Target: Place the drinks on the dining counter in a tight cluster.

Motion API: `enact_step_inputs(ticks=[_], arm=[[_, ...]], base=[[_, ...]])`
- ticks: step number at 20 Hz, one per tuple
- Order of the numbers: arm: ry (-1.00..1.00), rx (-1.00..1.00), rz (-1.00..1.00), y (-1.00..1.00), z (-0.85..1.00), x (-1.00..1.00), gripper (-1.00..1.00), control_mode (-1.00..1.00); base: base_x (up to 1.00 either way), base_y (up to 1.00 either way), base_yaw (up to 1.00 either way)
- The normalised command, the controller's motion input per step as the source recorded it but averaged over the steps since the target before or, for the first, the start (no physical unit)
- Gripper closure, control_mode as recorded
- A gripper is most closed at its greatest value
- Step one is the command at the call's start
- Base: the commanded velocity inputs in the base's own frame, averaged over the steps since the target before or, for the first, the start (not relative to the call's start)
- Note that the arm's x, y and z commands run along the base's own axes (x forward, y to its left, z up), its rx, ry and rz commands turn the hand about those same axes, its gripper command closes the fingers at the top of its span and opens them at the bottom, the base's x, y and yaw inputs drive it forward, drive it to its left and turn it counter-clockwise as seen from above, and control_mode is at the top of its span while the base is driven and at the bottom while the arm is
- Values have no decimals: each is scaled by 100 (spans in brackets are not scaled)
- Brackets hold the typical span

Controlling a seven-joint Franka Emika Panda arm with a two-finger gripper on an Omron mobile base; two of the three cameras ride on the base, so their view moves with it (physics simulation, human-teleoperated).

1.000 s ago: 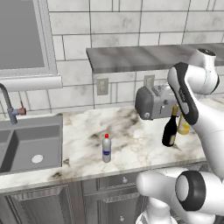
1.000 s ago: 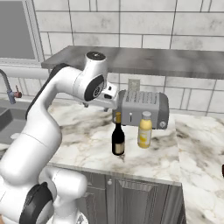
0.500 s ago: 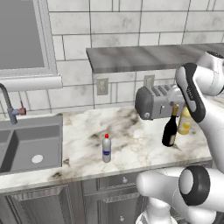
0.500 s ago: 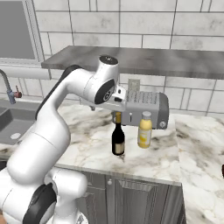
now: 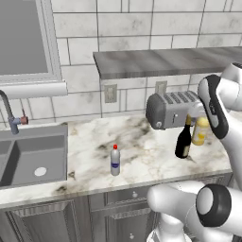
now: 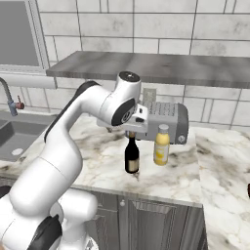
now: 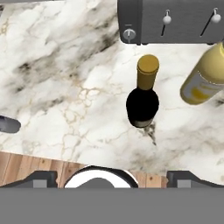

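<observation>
Three bottles upright on marble counter (image 5: 142, 142) with sink (image 5: 33, 156): wine bottle (image 7: 143, 94) and yellow bottle (image 7: 205, 74) just beside each other in front of toaster (image 5: 172, 109); small red-capped bottle (image 5: 115, 160) well apart, toward sink. Gripper (image 7: 111, 175) hovers above wine bottle, fingers spread wide, holding nothing.

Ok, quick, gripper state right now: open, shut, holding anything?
Gripper: open, holding nothing; it hangs above the wine bottle standing on the marble counter.
</observation>
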Motion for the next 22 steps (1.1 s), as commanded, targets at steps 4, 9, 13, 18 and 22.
enact_step_inputs(ticks=[4,9,13,18,22], arm=[[0,-2,2,-9,-7,-4,-100,-100],[0,-7,1,0,-24,0,-100,-100],[0,-7,0,0,-32,0,-100,-100],[-5,-1,0,0,-26,0,-100,-100],[-11,0,0,0,-36,4,-100,-100]], base=[[0,0,0],[0,0,0],[0,0,0],[0,0,0],[0,0,0]])
